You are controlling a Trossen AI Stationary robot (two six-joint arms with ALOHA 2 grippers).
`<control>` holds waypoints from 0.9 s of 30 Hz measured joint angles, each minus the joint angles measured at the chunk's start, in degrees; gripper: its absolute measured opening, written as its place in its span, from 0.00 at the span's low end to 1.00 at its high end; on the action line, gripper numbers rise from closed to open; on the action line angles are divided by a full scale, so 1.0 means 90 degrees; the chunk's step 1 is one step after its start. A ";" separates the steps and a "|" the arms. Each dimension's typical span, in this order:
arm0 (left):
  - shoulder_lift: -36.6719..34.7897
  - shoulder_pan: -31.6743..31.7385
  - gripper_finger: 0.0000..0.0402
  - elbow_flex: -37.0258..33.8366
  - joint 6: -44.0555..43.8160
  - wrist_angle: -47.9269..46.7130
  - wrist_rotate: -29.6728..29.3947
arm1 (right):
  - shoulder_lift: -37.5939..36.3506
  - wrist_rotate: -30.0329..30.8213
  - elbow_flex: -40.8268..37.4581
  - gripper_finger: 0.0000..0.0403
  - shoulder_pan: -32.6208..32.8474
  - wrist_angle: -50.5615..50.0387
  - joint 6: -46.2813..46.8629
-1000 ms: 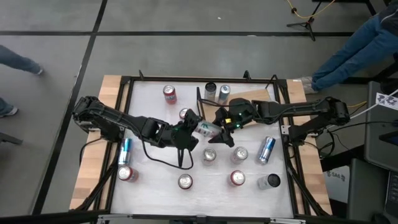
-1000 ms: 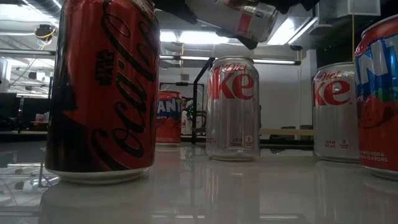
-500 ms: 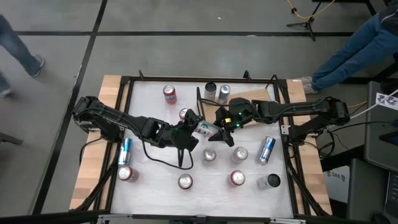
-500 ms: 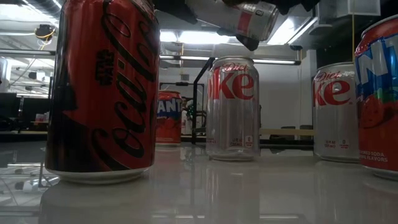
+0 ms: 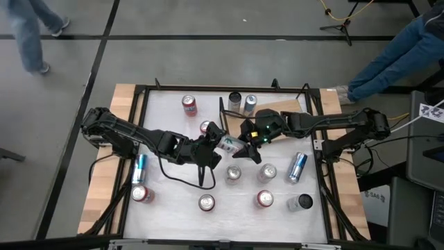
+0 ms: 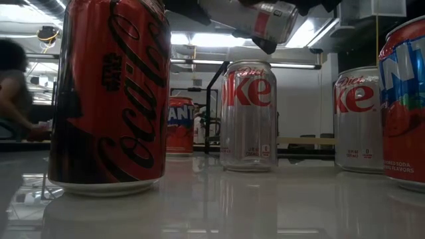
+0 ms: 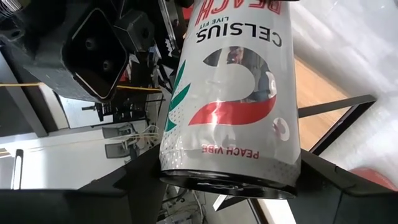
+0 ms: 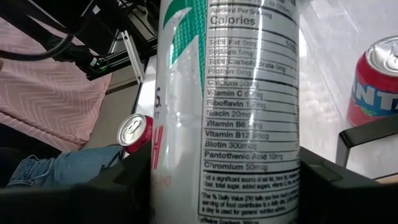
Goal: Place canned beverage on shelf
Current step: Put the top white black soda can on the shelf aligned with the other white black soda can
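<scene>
Above the middle of the white table [image 5: 173,118], the white Celsius can [image 5: 228,145] hung on its side, held at once by both grippers. The left gripper [image 5: 217,144] clamped one end while the right gripper [image 5: 245,142] clamped the other. The wooden shelf [image 5: 288,107] lay beyond it, near the table's far edge.

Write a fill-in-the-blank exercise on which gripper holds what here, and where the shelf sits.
1. The white Celsius can is gripped by ____ grippers at once.
2. The left gripper and right gripper hold that can ____ the table, not resting on it.
3. On the shelf stand ____ cans.
4. The printed flavour on the held can reads ____ Vibe.

Missing words: both; above; no; Peach
</scene>
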 joint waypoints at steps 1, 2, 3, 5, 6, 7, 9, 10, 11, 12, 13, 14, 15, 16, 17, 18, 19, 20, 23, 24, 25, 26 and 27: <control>-0.0002 0.0000 0.66 0.0000 -0.0002 0.0000 0.0042 | 0.0000 -0.0003 0.0000 0.60 0.0002 -0.0004 -0.0001; -0.0003 0.0000 0.66 0.0000 -0.0004 0.0000 0.0063 | 0.0000 -0.0003 0.0000 0.60 0.0004 -0.0004 -0.0003; -0.0005 0.0000 0.66 0.0000 -0.0006 -0.0002 0.0070 | 0.0000 -0.0003 0.0000 0.60 0.0004 -0.0002 -0.0008; -0.0005 0.0002 0.66 0.0000 -0.0065 -0.0005 0.0089 | 0.0000 -0.0007 0.0000 0.59 0.0004 -0.0004 -0.0024; -0.0005 0.0003 0.67 0.0000 -0.0141 -0.0010 0.0094 | 0.0000 -0.0008 0.0000 0.59 0.0004 -0.0002 -0.0028; -0.0005 0.0005 0.68 0.0000 -0.0224 -0.0014 0.0103 | 0.0000 -0.0006 0.0000 0.59 0.0004 -0.0001 -0.0040; -0.0005 0.0005 0.71 0.0000 -0.0341 -0.0009 0.0108 | 0.0000 -0.0003 0.0000 0.60 0.0004 0.0001 -0.0046; -0.0005 0.0005 0.74 0.0000 -0.0356 -0.0005 0.0110 | 0.0000 0.0000 0.0000 0.60 0.0004 0.0001 -0.0046; -0.0005 0.0005 0.76 0.0000 -0.0362 0.0000 0.0110 | 0.0000 0.0000 0.0000 0.60 0.0004 0.0003 -0.0046; -0.0005 0.0006 0.79 0.0002 -0.0372 0.0006 0.0110 | 0.0000 0.0002 0.0000 0.59 0.0004 0.0001 -0.0044; -0.0005 0.0007 0.81 0.0002 -0.0394 0.0016 0.0110 | 0.0000 0.0002 0.0000 0.59 0.0004 0.0003 -0.0044; -0.0005 0.0007 0.83 0.0006 -0.0457 0.0020 0.0110 | 0.0000 0.0007 0.0000 0.59 0.0004 0.0006 -0.0044; -0.0005 0.0006 0.85 0.0007 -0.0557 0.0028 0.0110 | 0.0000 0.0030 0.0000 0.59 0.0004 0.0010 -0.0050; -0.0005 0.0005 0.87 0.0007 -0.0699 0.0028 0.0106 | -0.0001 0.0106 0.0000 0.59 0.0004 0.0013 -0.0061; -0.0005 0.0004 0.88 0.0007 -0.0877 0.0027 0.0079 | -0.0008 0.0178 0.0000 0.59 0.0004 0.0012 -0.0078; -0.0005 0.0002 0.88 0.0007 -0.1071 0.0025 0.0030 | -0.0015 0.0240 0.0000 0.59 0.0001 0.0008 -0.0108; -0.0005 0.0002 0.89 0.0007 -0.1246 0.0021 -0.0035 | -0.0022 0.0273 0.0000 0.59 0.0000 0.0013 -0.0166; -0.0013 0.0002 0.89 0.0007 -0.1381 0.0003 -0.0104 | -0.0050 0.0286 0.0000 0.59 -0.0001 0.0008 -0.0201; -0.0129 -0.0033 0.89 0.0007 -0.1674 -0.0170 -0.0227 | -0.0131 0.0289 -0.0002 0.59 -0.0003 0.0037 -0.0219; -0.0193 -0.0041 0.89 0.0007 -0.1784 -0.0229 -0.0225 | -0.0163 0.0289 -0.0002 0.59 -0.0003 0.0016 -0.0221; -0.0257 -0.0043 0.88 0.0007 -0.1903 -0.0252 -0.0220 | -0.0190 0.0310 -0.0002 0.59 -0.0003 -0.0012 -0.0221; -0.0332 -0.0050 0.88 0.0010 -0.2037 -0.0276 -0.0210 | -0.0216 0.0354 -0.0002 0.59 -0.0003 -0.0006 -0.0228; -0.0405 -0.0061 0.88 0.0010 -0.2171 -0.0362 -0.0191 | -0.0239 0.0374 -0.0002 0.59 -0.0003 -0.0001 -0.0252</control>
